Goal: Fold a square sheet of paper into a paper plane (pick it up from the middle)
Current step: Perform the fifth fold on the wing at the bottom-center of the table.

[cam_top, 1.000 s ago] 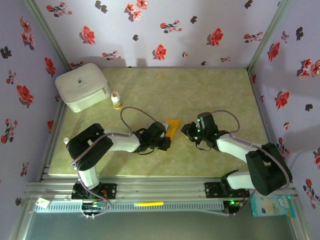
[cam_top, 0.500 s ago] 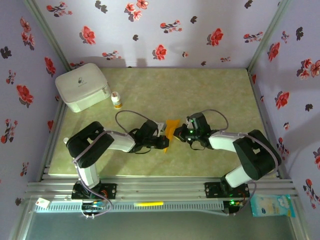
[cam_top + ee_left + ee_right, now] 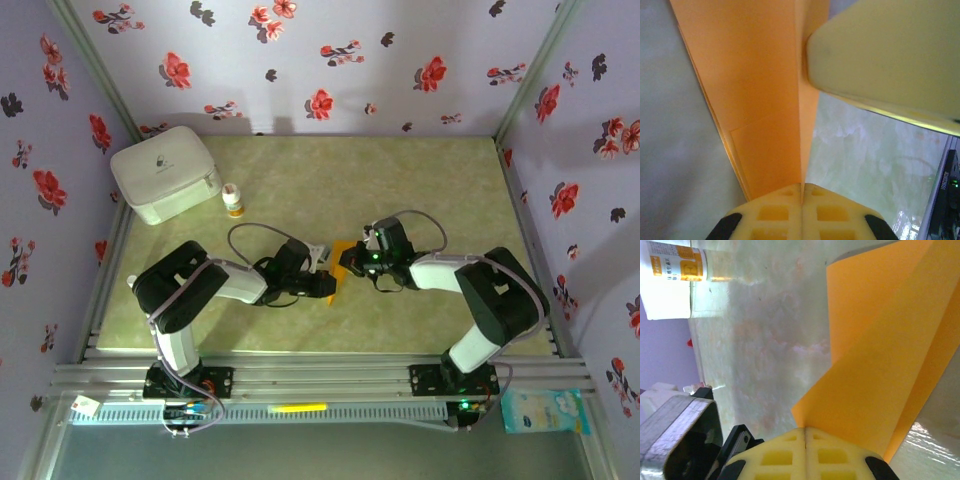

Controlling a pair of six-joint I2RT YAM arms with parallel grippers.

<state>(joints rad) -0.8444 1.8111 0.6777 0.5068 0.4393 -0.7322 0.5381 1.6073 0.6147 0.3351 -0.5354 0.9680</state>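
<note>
The square sheet of paper [image 3: 345, 258], bright orange and folded into an angular layered shape, is held up just above the table's middle between the two grippers. My left gripper [image 3: 328, 282] is shut on its near edge; in the left wrist view the paper [image 3: 760, 100] rises out of the shut jaws [image 3: 802, 187] along a crease. From the right, my right gripper [image 3: 354, 262] is shut on a corner of the paper [image 3: 880, 350], which runs into the seam of its jaws [image 3: 805, 429]. A pale finger [image 3: 885, 55] of the right gripper touches the paper's top.
A white box [image 3: 165, 172] stands at the back left of the green table [image 3: 420, 180]. A small white bottle with an orange label [image 3: 233, 200] [image 3: 677, 265] stands beside it. Flowered walls enclose three sides. The left arm's dark wrist [image 3: 680, 440] is close to the right gripper.
My right gripper has moved left to the paper and shut on its corner. The left gripper has kept its hold and shifted slightly left.
</note>
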